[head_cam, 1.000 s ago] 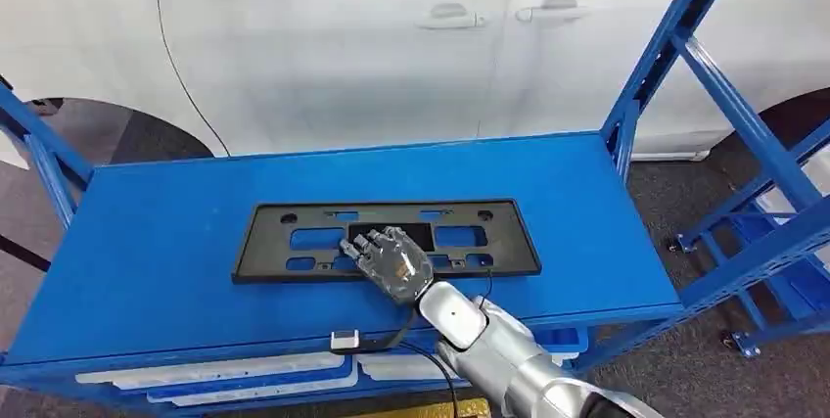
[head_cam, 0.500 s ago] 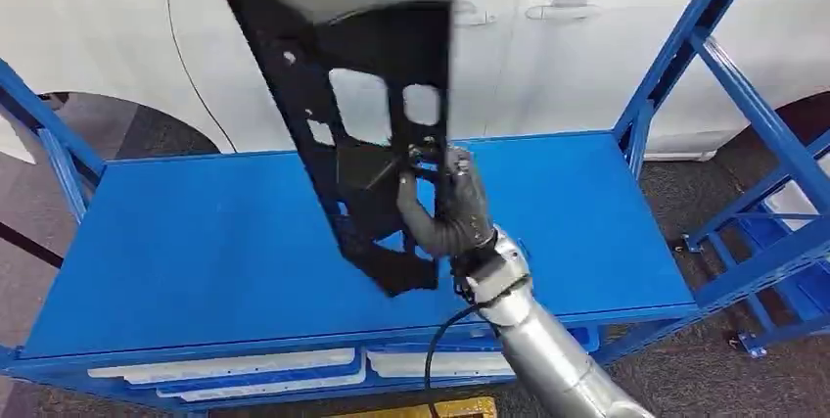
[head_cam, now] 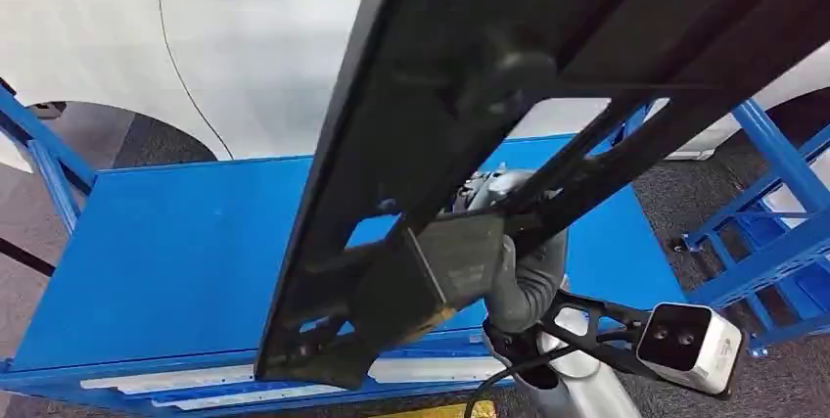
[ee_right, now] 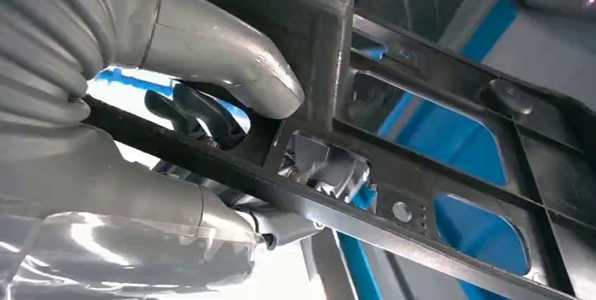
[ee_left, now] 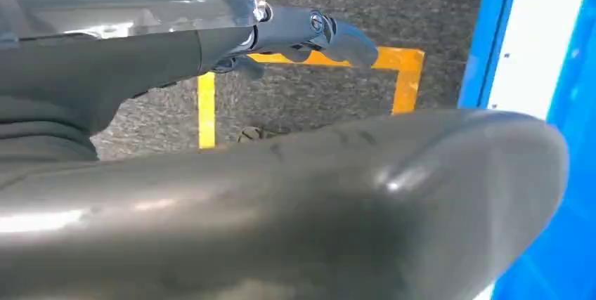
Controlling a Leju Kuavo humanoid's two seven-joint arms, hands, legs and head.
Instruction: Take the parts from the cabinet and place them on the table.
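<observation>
Right hand [head_cam: 524,266] is what you want to check first: it grips the black plastic part [head_cam: 470,95], a flat frame with cut-out windows, and holds it raised close to the head camera, tilted steeply above the blue shelf [head_cam: 176,252]. In the right wrist view the grey thumb [ee_right: 232,54] presses on one rib of the part [ee_right: 436,138] while the dark fingers [ee_right: 200,114] curl through an opening behind it (so the grasp is closed right around the frame). You can see a white car [head_cam: 245,56] standing behind the blue rack, dark carpet around it, and white strips on the lower level. Your left hand [ee_left: 309,29] hangs over grey floor with yellow tape [ee_left: 205,107]; its fingers are spread open.
</observation>
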